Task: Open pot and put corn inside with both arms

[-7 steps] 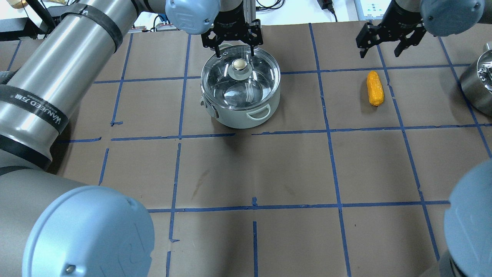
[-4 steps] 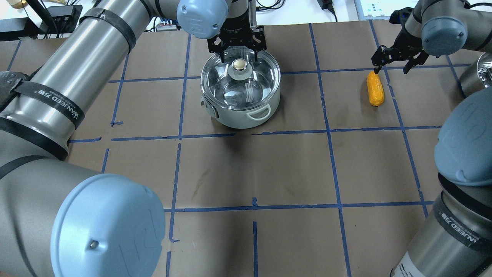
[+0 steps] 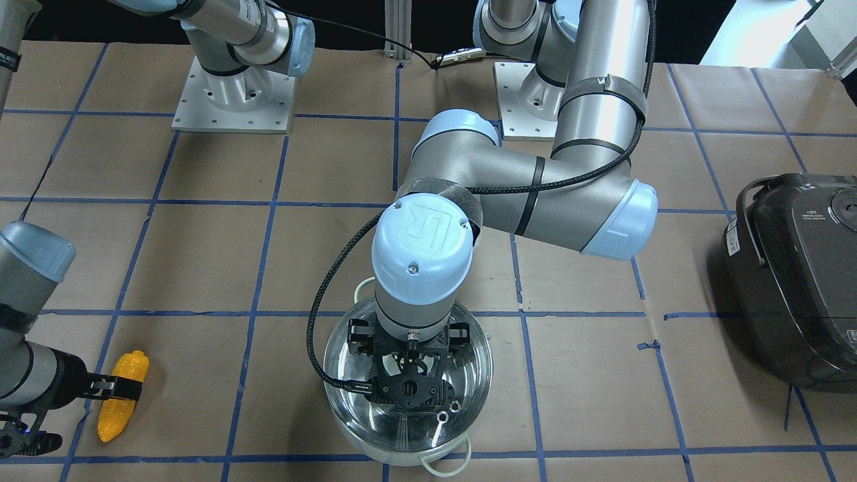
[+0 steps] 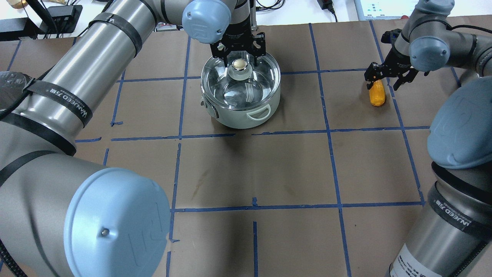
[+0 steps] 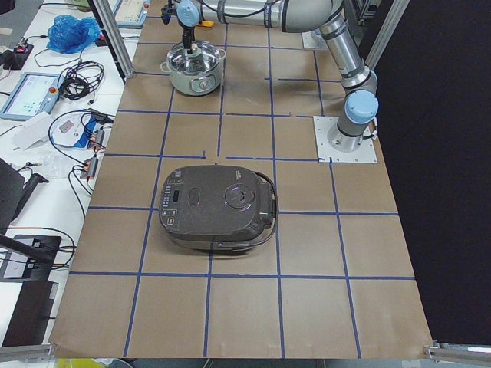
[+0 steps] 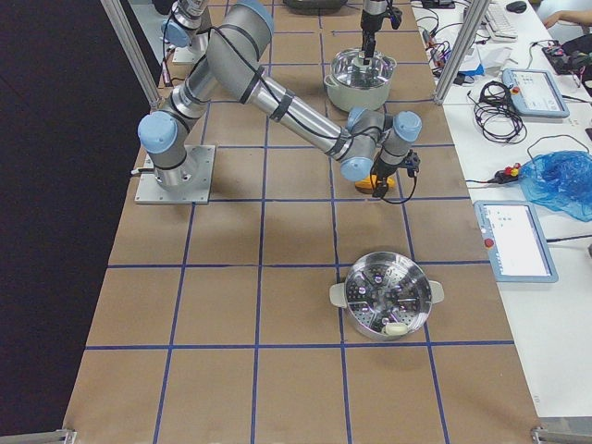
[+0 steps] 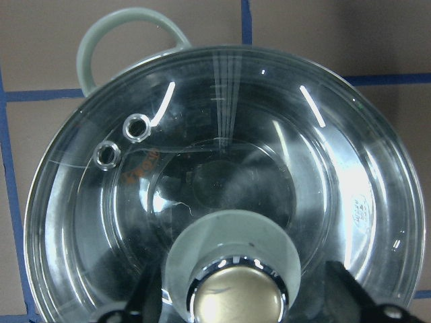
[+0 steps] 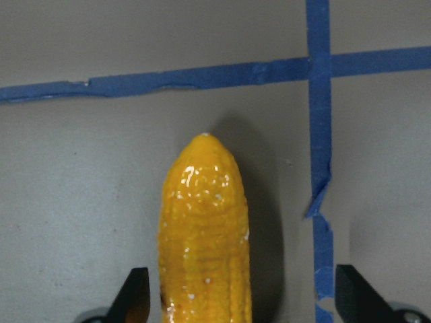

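over the last second both pincers were lowered, held wide: the left pincer (image 4: 239,58) astride the knob (image 4: 239,64) of the still-lidded pot (image 4: 240,115), the right pincer (image 4: 381,80) astride the corn (image 4: 377,96) on the bench (image 4: 292,169); both grasps were judged imminent.

Lid (image 4: 230,92) is on the pot (image 4: 234,120), so there's no way in from the top. My left pincer (image 4: 238,58) is spread around the knob (image 7: 236,296), one finger each side with a bit of gap both ways. My left wrist (image 3: 418,268) hangs right over the pot, so that airspace is taken. The pot's loop handle (image 4: 258,113) pokes out toward my base. Off the pot's right, bare tabletop (image 4: 300,165) runs out to the corn (image 4: 377,96), well apart. My right pincer (image 4: 381,87) straddles it, spread, roomier on one side. The steamer pot (image 6: 387,296) sits beyond the corn from the pot, and the rice cooker (image 3: 797,268) is well off the pot's left.
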Controlling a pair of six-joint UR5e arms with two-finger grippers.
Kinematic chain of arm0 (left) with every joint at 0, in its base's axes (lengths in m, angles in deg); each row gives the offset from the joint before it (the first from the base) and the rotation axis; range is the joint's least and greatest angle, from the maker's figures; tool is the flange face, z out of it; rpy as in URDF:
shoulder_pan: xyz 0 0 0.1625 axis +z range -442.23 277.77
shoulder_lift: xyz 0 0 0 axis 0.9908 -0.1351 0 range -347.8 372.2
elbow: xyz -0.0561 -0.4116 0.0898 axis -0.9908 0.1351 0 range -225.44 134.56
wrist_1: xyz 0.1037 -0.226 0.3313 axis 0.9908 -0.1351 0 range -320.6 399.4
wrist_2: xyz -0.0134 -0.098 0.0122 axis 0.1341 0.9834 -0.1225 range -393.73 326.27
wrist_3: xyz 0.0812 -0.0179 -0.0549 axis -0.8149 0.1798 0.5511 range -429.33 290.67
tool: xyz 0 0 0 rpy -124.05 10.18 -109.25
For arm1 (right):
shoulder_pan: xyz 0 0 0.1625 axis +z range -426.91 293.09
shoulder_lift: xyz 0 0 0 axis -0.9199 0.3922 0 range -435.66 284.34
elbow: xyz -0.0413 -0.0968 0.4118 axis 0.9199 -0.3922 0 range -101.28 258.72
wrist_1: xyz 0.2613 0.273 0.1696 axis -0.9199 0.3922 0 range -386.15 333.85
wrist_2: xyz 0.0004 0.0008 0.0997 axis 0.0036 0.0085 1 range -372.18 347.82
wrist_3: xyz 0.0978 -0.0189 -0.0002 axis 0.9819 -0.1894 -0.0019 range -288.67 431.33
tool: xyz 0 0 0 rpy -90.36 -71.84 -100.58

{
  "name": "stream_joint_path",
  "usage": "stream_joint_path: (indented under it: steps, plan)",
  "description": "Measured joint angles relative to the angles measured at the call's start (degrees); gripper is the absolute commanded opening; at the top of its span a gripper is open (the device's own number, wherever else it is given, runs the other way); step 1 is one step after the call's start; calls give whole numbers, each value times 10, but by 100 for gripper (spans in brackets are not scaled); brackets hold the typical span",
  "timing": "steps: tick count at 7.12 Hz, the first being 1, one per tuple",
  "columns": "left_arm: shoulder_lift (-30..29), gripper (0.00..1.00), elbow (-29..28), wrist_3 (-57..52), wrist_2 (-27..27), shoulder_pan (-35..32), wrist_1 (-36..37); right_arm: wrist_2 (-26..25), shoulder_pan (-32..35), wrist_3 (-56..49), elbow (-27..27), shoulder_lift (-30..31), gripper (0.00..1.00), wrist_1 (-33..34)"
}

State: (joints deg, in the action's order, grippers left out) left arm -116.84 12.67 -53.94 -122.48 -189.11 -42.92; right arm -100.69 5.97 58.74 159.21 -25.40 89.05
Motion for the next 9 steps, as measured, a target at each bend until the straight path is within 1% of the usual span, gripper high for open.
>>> stream_joint_path:
  steps: [1,2,3,4,6,7,8,9]
  plan:
    - [-1,20,1,2,0,0,0,0,1,1,5,1,38,-1]
    - [-1,11,1,3,0,0,1,-1,2,2,9,4,17,-1]
    - [-1,11,2,3,0,0,1,-1,2,1,11,7,6,-2]
    - [4,11,0,4,-2,0,-2,-1,3,-2,10,10,6,-2]
    - [37,11,-4,2,-6,2,-27,-2,11,0,4,31,6,-8]
    - [60,11,-5,-3,-6,12,-52,-1,27,8,-9,56,6,-31]
    - [82,11,-4,-16,-6,35,-75,-1,55,27,-35,79,6,-72]
    - [95,11,0,-41,-6,68,-90,1,84,47,-72,90,6,-109]
